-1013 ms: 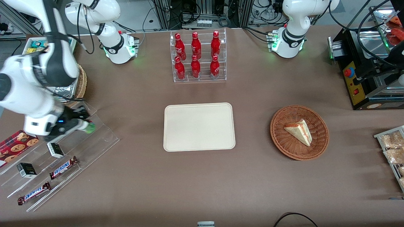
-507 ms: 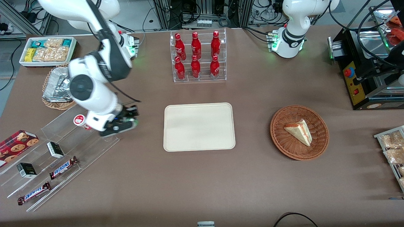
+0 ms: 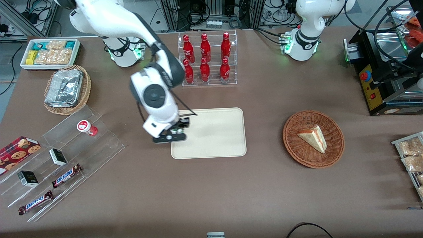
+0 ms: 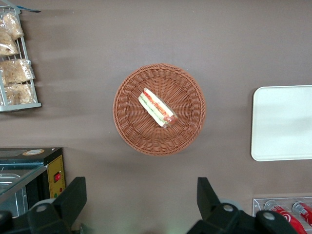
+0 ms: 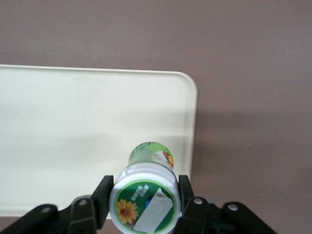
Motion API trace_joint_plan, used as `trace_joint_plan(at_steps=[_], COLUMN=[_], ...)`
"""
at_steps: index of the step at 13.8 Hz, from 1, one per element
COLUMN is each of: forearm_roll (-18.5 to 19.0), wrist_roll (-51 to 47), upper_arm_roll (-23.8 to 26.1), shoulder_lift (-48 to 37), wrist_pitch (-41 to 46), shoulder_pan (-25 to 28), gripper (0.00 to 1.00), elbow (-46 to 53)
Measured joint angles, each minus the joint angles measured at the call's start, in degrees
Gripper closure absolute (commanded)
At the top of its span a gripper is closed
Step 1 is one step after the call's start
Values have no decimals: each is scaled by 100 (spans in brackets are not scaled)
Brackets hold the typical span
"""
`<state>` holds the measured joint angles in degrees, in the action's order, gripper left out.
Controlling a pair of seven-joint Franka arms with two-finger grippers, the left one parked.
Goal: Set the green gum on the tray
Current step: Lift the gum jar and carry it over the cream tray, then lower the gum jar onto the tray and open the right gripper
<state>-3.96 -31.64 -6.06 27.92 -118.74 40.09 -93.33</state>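
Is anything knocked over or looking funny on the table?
Nothing stands out. The gripper holds the green gum in its jaws above the tray edge nearest the working arm. The red gum bottle sits on its clear rack.

Front view. The right arm's gripper (image 3: 173, 135) hangs over the tray (image 3: 214, 132) at the tray's 9 o'clock edge; a trace of green shows at the fingers. The beige tray lies mid-desk (image 3: 211, 185). At its 12 o'clock stands a clear rack of red bottles (image 3: 207, 59); at 3 o'clock, a wicker basket (image 3: 313, 138) holding a sandwich wedge (image 3: 313, 138). At 9 o'clock, a stepped acrylic rack (image 3: 62, 158) carries a red gum bottle (image 3: 87, 127).
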Motion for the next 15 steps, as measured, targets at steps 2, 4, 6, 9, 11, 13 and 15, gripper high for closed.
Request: trace_joint_plan(at_steps=[2,4,6,9,11,13,15], forearm_roll=[-6,-201,-472,-528,-531,-533,-533], wrist_roll=[-507,-813,-977,-1168,-1204,-1206,-1206], upper_arm_roll=[0,-3,-5,-5,-5,-6,-6], shoulder_lift=[392,720,974,1219,1302,1336,1379], wrist_pitch=[-175,-311,-502,-705,-718,-719,-720], shoulder_pan=[230,381,481,592,629,637,638], gripper=[100,100,100,100,100,100,100], elbow=[338,611,773,886,918,921,923])
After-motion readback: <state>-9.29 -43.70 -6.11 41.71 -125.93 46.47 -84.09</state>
